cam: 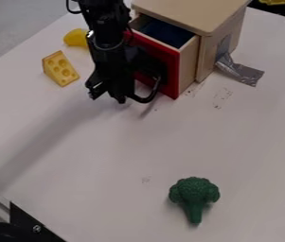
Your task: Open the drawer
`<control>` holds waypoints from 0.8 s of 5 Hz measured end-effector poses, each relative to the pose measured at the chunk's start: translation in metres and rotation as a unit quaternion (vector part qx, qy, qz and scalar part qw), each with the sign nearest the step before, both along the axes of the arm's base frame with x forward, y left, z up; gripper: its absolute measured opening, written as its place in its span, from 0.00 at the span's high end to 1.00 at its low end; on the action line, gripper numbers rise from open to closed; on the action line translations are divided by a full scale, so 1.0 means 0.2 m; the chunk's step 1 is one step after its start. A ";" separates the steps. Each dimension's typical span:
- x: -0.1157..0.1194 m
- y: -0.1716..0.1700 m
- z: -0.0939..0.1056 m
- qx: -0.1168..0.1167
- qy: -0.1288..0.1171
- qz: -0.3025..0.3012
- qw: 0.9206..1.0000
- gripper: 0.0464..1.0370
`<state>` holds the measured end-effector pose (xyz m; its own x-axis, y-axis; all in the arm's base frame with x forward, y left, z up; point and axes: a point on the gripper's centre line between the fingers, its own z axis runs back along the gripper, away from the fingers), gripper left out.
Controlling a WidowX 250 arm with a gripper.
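- Hanging beside the partly opened drawer (187, 66), the claw (113, 93) was placed apparently for pulling; whether spread or closed could not be told.
- The cabinet (192, 13) was secured with tape (241, 72), likely against sliding.

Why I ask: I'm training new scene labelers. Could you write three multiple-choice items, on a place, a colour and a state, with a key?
1. Where is the toy broccoli?
A. On a plate
B. On the table
C. In a sink

2. What colour is the drawer front?
A. Red
B. White
C. Green

3. How does the drawer stand?
A. Fully shut
B. Taken right out
C. Partly open

Key:
1 B: it lies directly on the white surface.
2 A: the panel facing outward is red.
3 C: its side and dark blue inside show, while its back end remains within the wooden cabinet.
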<state>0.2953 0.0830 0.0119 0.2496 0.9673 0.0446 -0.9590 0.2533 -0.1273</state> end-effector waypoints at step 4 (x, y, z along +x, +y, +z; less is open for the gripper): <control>-0.07 -0.01 -0.01 0.007 -0.012 -0.004 1.000 0.90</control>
<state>0.2811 0.0818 0.0107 0.2557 0.9646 0.0646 -0.9536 0.2626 -0.1474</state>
